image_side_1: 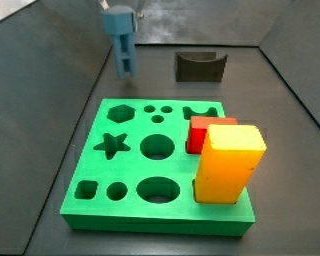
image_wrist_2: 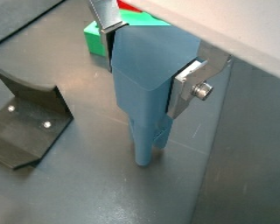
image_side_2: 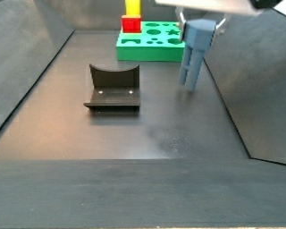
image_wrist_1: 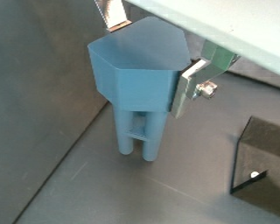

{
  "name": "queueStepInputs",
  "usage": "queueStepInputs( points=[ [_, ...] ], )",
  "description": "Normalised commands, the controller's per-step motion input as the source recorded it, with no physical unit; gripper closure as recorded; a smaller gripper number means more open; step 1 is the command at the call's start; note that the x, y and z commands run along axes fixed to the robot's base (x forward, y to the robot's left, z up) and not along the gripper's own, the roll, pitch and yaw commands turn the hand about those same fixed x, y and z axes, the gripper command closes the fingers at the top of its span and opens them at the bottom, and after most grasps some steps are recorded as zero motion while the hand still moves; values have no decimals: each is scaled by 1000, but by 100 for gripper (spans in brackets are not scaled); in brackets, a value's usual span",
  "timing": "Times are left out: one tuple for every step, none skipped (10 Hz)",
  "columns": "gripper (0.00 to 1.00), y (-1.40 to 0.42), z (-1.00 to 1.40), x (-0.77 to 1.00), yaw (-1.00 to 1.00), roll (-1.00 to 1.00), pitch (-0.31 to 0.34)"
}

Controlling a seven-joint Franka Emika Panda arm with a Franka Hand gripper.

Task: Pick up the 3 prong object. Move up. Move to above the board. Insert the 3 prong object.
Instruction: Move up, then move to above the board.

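Observation:
My gripper (image_wrist_1: 149, 52) is shut on the wide head of the blue 3 prong object (image_wrist_1: 136, 74), with one silver finger (image_wrist_1: 189, 87) on each side. The piece hangs upright with its prong legs pointing down, clear of the dark floor. Both also show in the wrist view, gripper (image_wrist_2: 147, 57) and piece (image_wrist_2: 149, 96). In a side view the piece (image_side_1: 120, 40) is beyond the far left corner of the green board (image_side_1: 123, 120). The piece (image_side_2: 197, 54), the gripper (image_side_2: 203, 22) and the board (image_side_2: 152, 49) show again from the side.
A tall yellow block (image_side_1: 230, 160) and a red block (image_side_1: 200, 135) stand in the board's right side. The dark fixture (image_side_1: 199, 66) stands on the floor beyond the board, to the right of the piece; it shows again (image_side_2: 112, 87). Sloped grey walls enclose the floor.

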Motion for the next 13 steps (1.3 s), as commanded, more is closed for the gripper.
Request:
queueStepInputs(
  points=[
    [100, -27, 527, -29, 20, -42, 51],
    [100, -21, 335, -12, 18, -66, 53],
    [100, -21, 238, -4, 16, -77, 57],
    [100, 302, 1000, -381, 123, -191, -316],
    [100, 311, 1000, -393, 114, -199, -308],
    [100, 256, 1000, -387, 48, -216, -268],
    [100, 232, 1000, -375, 21, -222, -226],
    [100, 202, 1000, -327, -18, -224, -133],
    [100, 173, 1000, -258, -39, -224, -51],
    [100, 151, 1000, -218, -45, -204, -13],
    [100, 133, 998, -196, -46, -188, -3],
    [100, 64, 732, -96, -48, -177, 13],
    [100, 46, 578, -51, -53, -180, 31]
  ],
)
